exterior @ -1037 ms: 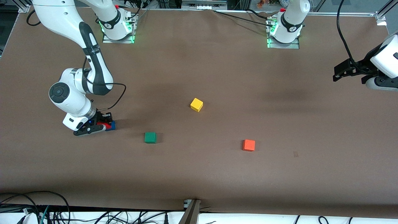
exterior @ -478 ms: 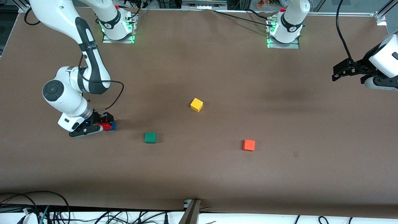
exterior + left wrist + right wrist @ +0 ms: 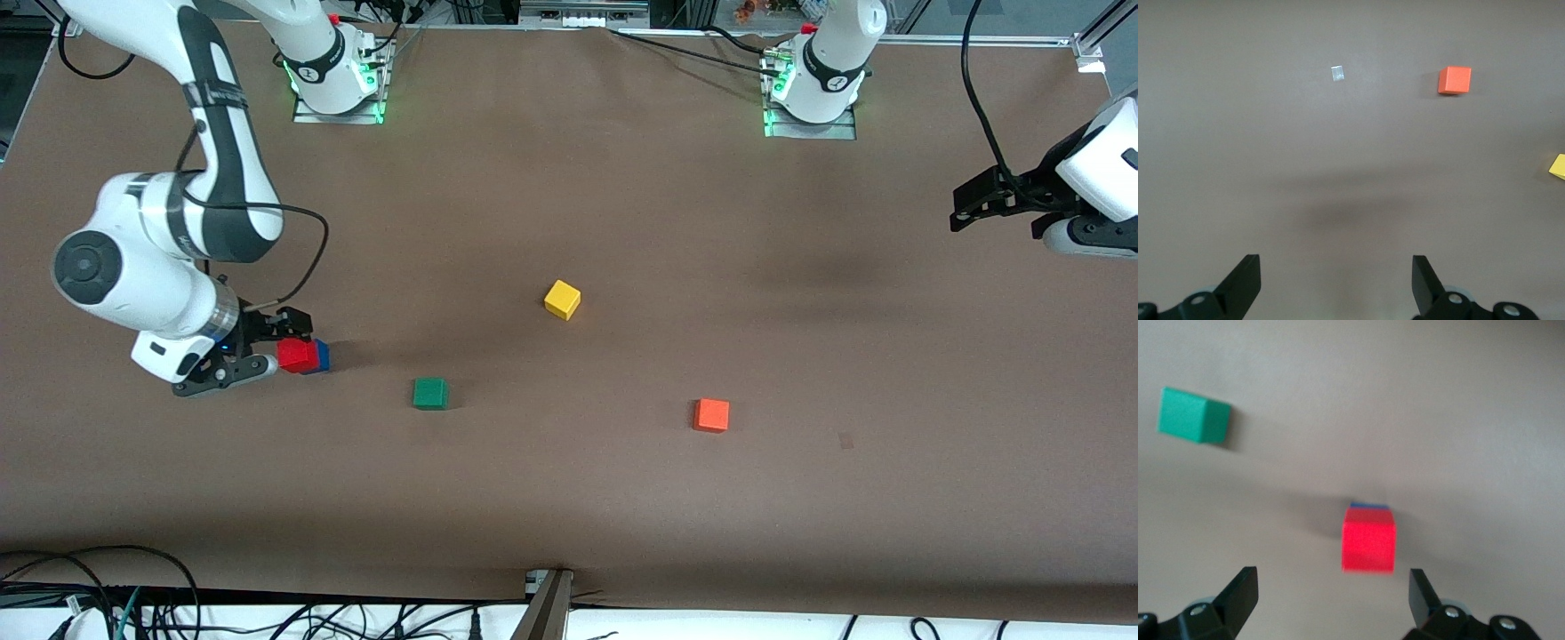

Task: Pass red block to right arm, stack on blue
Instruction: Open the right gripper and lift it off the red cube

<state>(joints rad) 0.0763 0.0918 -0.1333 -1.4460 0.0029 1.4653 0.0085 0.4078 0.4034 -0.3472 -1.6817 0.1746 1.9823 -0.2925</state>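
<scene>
The red block sits on top of the blue block, toward the right arm's end of the table. In the right wrist view the red block covers the blue block except for a thin edge. My right gripper is open and empty, well above the stack and not touching it; it also shows in the right wrist view. My left gripper is open and empty and waits above the left arm's end of the table; its own view shows bare table between the jaws.
A green cube lies beside the stack toward the table's middle, also in the right wrist view. A yellow cube lies mid-table. An orange cube lies nearer the front camera, also in the left wrist view.
My right gripper has let go of the red block and risen nearly straight up from the stack. The red block stays on the blue one. The left arm barely moved.
</scene>
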